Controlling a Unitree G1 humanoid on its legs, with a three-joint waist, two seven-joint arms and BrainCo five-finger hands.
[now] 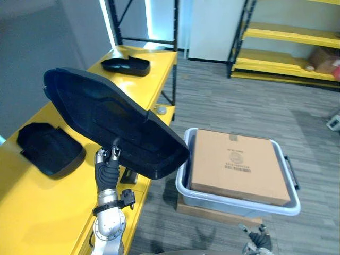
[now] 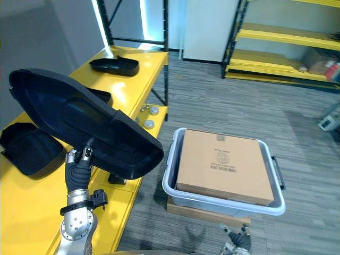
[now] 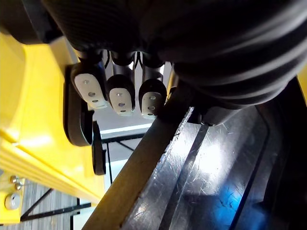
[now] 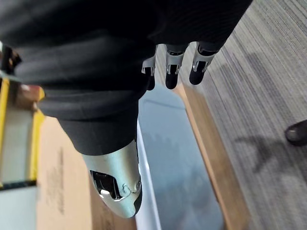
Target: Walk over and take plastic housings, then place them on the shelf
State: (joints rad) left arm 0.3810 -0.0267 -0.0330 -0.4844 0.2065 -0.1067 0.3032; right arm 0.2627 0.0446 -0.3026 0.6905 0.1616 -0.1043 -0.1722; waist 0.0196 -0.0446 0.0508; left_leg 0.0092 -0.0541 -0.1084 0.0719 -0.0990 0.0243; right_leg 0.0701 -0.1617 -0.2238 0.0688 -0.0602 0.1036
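Above the glossy yellow shelf [image 1: 48, 212], the left hand [image 1: 108, 167] clamps a smooth, curved black plastic housing [image 1: 106, 117], its grip partly hidden; the right hand [image 4: 173, 62] hangs slack-fingered.

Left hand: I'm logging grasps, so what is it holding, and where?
Left hand grips the black plastic housing, fingers curled over its lower rim.

Bare shelf [image 1: 32, 212] lies in front of the near housing [image 1: 48, 149] and another housing sits between it and the far housing [image 1: 126, 65]; the held housing [image 1: 106, 117] partly hides that middle one. A bin [image 1: 239, 204] stands beside the shelf, with open floor [image 1: 239, 95] beyond it.
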